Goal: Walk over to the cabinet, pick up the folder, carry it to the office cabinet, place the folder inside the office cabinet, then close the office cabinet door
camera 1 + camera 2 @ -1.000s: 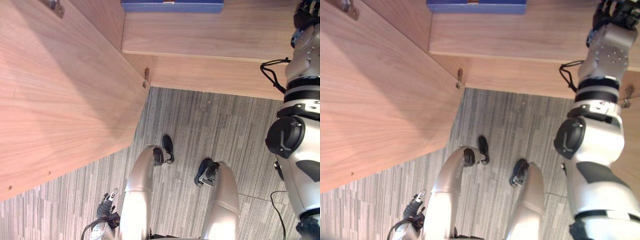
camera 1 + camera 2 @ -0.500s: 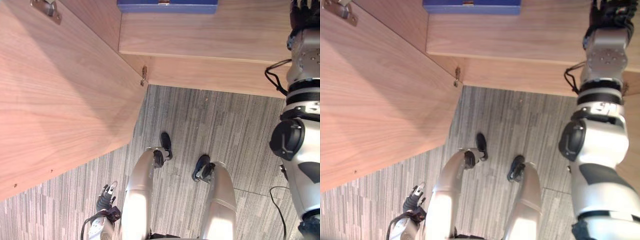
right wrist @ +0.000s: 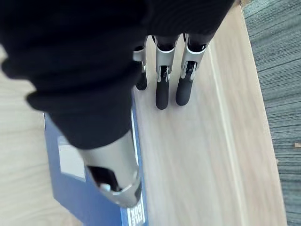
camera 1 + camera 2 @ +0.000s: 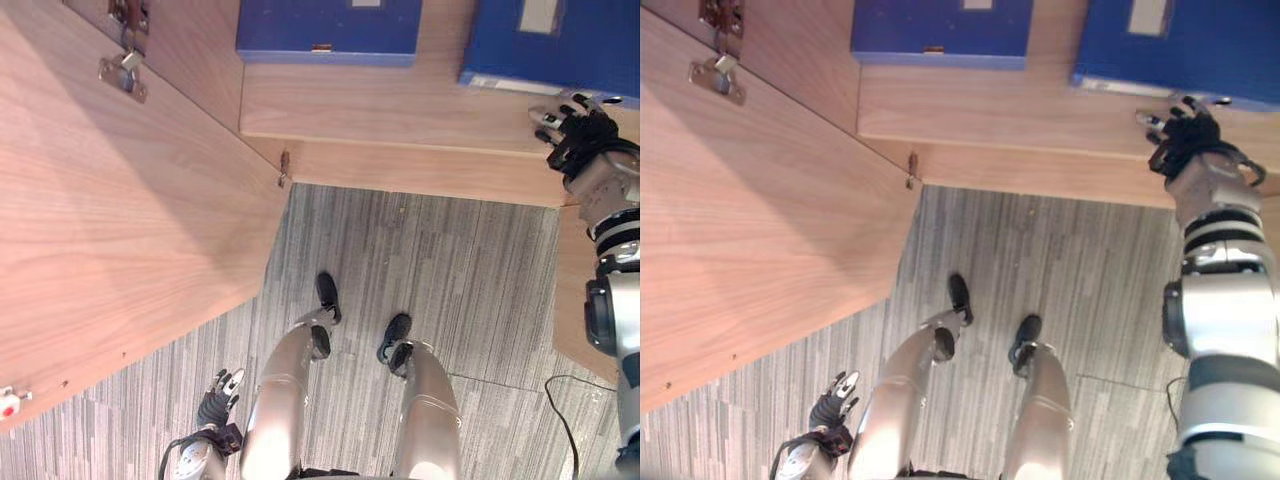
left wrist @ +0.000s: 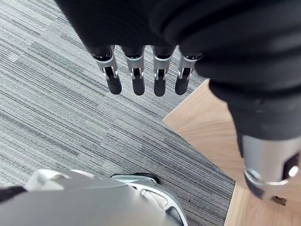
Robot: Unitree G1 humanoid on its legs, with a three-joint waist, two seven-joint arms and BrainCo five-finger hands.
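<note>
Folder point(image 4: 560, 45), blue with a white label, lies flat on the wooden cabinet shelf point(image 4: 400, 105), on the right part of the shelf, with its front edge set back from the shelf lip. Second blue folder point(image 4: 330, 30) sits on the same shelf to its left, well apart, bare wood between them. Right hand point(image 4: 570, 125) is over the shelf's front edge, just beside the folder's near edge; fingers point(image 3: 162, 89) are straight and spread over bare wood, holding nothing. The right wrist view puts the folder on the thumb side of the hand; can't tell whether the nearest fingertip touches it. Left hand point(image 4: 218, 392) hangs low by the robot's left side over the grey striped carpet point(image 4: 450, 260), fingers point(image 5: 136, 80) straight and relaxed, nothing in it. Cabinet door point(image 4: 110, 220) on the left stands swung open, a wide wood panel angled out from the shelf, metal hinge point(image 4: 122, 72) showing near its upper edge. Neither hand touches the door.
</note>
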